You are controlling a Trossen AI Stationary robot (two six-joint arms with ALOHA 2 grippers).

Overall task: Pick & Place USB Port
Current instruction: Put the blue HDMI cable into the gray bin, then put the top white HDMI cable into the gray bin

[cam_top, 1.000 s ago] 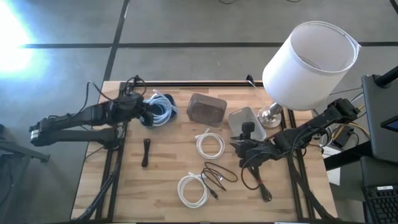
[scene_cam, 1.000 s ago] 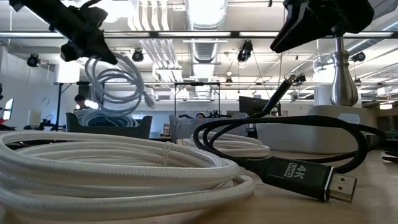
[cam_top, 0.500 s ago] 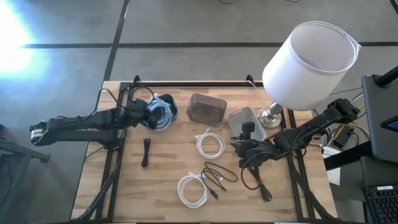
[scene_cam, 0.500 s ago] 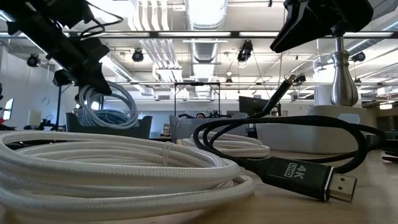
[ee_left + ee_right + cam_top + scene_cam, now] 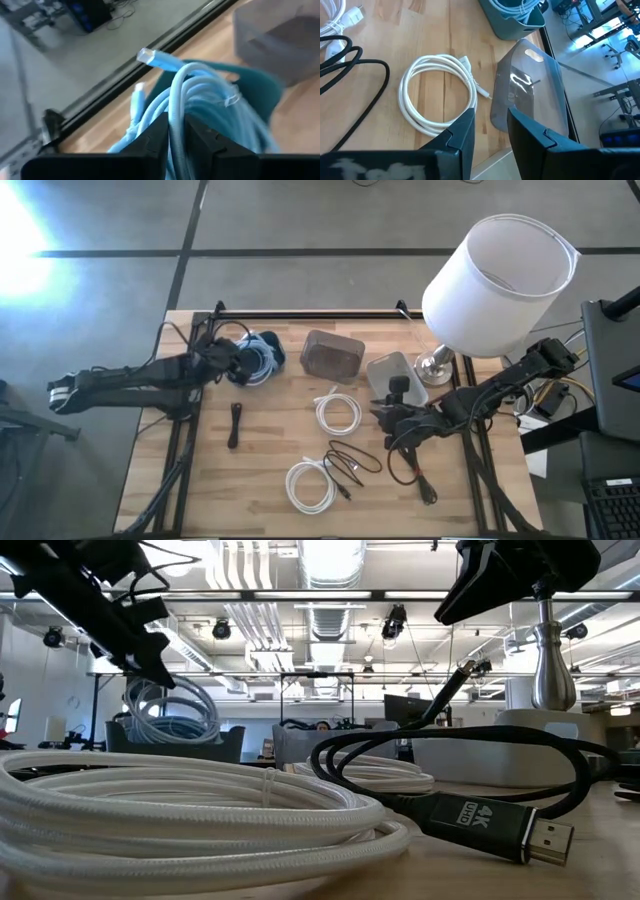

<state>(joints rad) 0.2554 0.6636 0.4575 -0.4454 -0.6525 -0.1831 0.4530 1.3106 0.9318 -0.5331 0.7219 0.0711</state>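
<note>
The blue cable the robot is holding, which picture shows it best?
The left wrist view: the blue cable fills the picture, pinched in the left gripper. The high view shows it small, over a teal bin. The low view shows pale loops. The right wrist view shows the blue cable only at the top edge.

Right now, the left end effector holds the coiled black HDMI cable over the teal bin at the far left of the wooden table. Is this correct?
Not quite: the left end effector holds a coiled light blue cable, not the black HDMI cable, which lies on the wooden table. The left wrist view shows the blue strand between its fingers, over the teal bin.
</note>
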